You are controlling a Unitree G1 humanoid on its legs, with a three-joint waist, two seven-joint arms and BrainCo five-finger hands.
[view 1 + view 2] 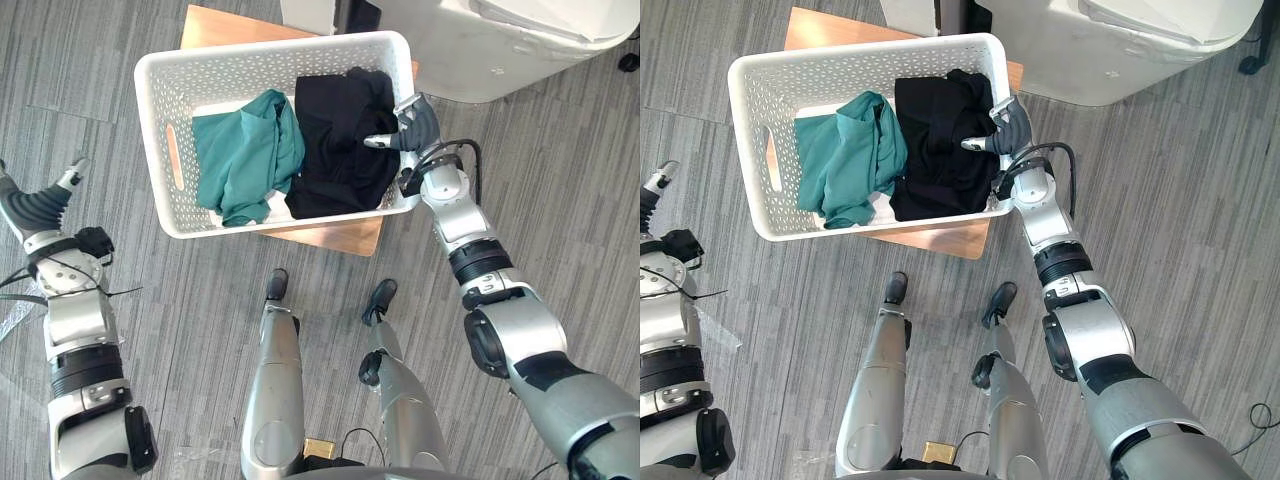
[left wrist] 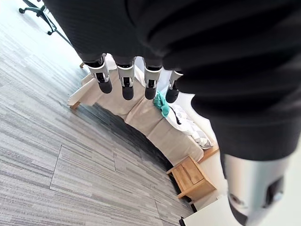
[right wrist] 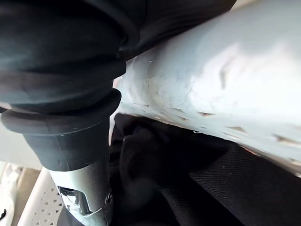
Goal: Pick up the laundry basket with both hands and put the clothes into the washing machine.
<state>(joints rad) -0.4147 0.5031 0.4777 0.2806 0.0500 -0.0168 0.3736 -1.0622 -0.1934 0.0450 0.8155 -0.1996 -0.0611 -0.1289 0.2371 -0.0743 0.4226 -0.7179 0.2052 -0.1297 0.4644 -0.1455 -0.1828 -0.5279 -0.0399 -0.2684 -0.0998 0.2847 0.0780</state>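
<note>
Washing machine: white, seen past the far right corner of the basket and close to it.
Laundry basket: white and perforated, set on a wooden stand with both garments held inside.
Black garment: heaped in the basket's right half, against the right wall.
Green garment: crumpled in the left half, touching the black one.
Right hand: laid on the basket's right rim, thumb reaching inward over the black garment. Whether the rim is gripped cannot be told.
Left hand: held over the floor, well apart from the basket's left side, fingers straight, nothing held.
</note>
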